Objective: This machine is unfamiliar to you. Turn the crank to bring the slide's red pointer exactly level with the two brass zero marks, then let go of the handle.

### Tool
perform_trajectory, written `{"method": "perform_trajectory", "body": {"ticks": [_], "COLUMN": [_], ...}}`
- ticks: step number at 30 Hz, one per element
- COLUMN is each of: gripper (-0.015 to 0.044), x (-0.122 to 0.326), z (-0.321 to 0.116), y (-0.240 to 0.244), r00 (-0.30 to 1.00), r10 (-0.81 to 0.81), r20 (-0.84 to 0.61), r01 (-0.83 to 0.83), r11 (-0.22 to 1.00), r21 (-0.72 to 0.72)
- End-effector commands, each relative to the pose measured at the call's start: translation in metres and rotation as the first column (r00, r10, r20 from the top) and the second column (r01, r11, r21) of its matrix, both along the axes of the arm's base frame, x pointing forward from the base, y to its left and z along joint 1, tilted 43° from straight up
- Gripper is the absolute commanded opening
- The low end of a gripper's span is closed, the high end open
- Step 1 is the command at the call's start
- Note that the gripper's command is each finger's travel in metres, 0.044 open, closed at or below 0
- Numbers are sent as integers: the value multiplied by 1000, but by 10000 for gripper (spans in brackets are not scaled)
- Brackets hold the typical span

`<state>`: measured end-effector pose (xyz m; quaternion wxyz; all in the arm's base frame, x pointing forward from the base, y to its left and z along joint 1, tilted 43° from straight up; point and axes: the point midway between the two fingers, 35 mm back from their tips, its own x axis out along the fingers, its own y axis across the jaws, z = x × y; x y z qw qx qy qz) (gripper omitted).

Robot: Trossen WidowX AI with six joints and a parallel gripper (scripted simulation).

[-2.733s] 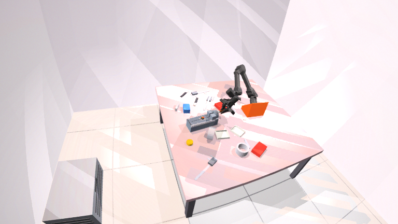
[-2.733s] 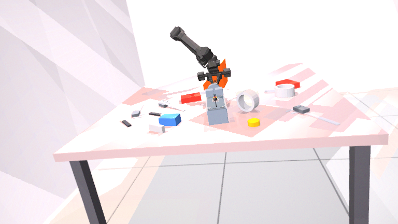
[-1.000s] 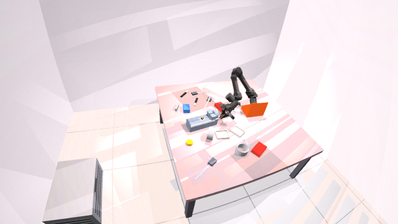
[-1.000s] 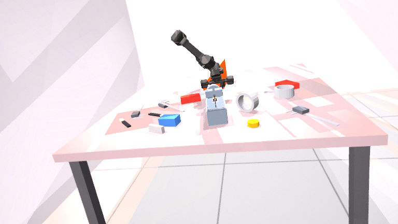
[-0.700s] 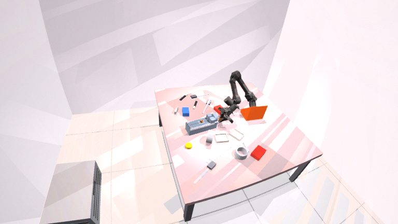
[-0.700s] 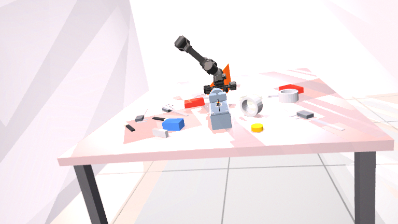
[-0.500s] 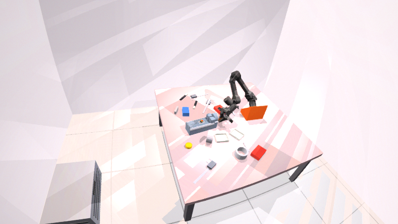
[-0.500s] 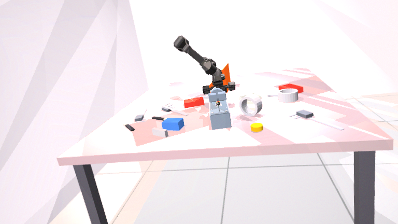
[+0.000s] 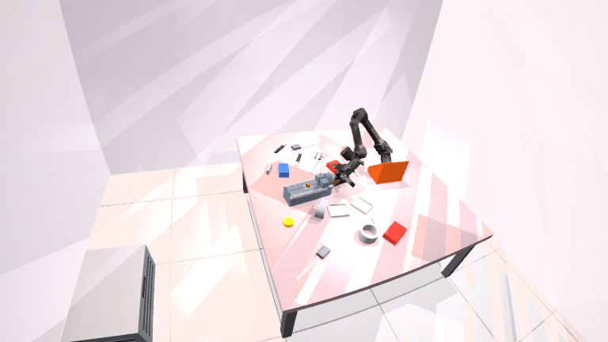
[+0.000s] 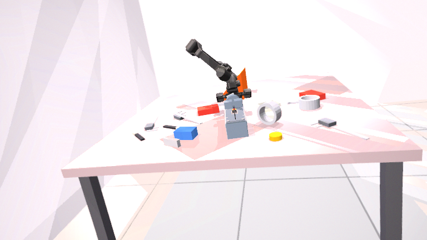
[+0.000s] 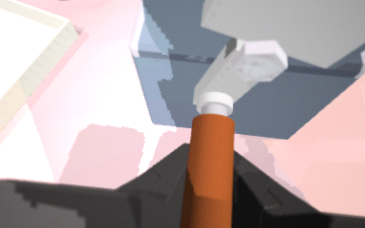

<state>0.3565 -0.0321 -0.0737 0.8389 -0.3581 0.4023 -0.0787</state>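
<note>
The blue-grey machine (image 9: 309, 195) (image 10: 237, 129) (image 11: 266, 111) stands on the table, its crank end toward the arm. The slide's red pointer (image 9: 308, 184) (image 10: 234, 110) shows as a tiny mark on its top; whether it is level with the brass marks is too small to tell. In the wrist view the pale crank arm (image 11: 215, 80) runs from its hub down and left to the orange handle (image 11: 213, 152). My gripper (image 11: 205, 154) (image 9: 339, 180) is shut on this handle, a dark finger on each side. In the exterior view the machine partly hides the fingertips.
A grey ring (image 10: 269, 112) and a pale tray (image 9: 338, 210) lie beside the machine. A red block (image 10: 208, 109) and a blue block (image 9: 283, 170) (image 10: 185, 133) are on its other side. An orange panel (image 9: 389, 172) stands by the arm's base. A yellow disc (image 9: 288, 222) (image 10: 275, 136) lies nearby.
</note>
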Motion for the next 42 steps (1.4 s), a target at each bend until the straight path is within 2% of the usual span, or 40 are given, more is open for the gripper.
{"method": "perform_trajectory", "body": {"ticks": [1,42], "gripper": [0,0], "x": [1,2], "z": [4,12], "y": [-9,-15], "r00": [1000,1000], "r10": [-22,-22], "r20": [9,9], "r01": [22,22], "r11": [1000,1000], "r21": [-5,-6]}}
